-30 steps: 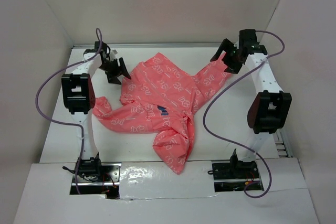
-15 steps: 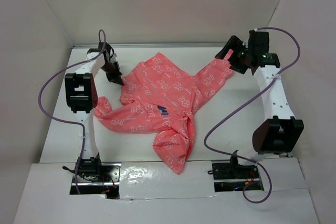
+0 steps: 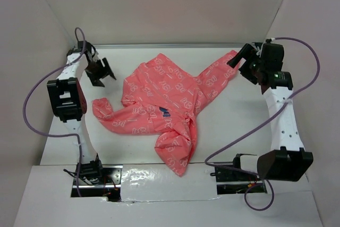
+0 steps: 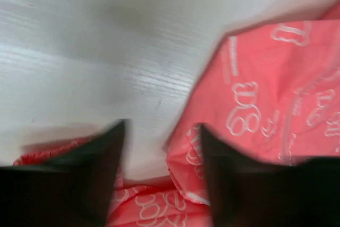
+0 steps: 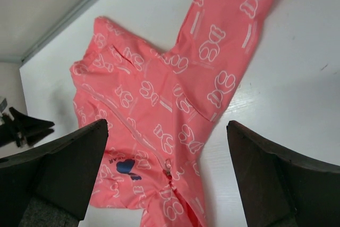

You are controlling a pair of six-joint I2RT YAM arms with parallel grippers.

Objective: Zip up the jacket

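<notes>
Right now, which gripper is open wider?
The right gripper: its fingers stand far apart over the jacket; the left gripper shows a narrower gap.

jacket (image 4: pixel 265 104) blurred in left wrist view, cut off at right and bottom edges

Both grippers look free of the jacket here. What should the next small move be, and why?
Probably keep backing the open right gripper up and away from the jacket. The jacket lies rumpled on the table, that gripper holds nothing, and the zip looks closed up to the neck in the right wrist view.
</notes>
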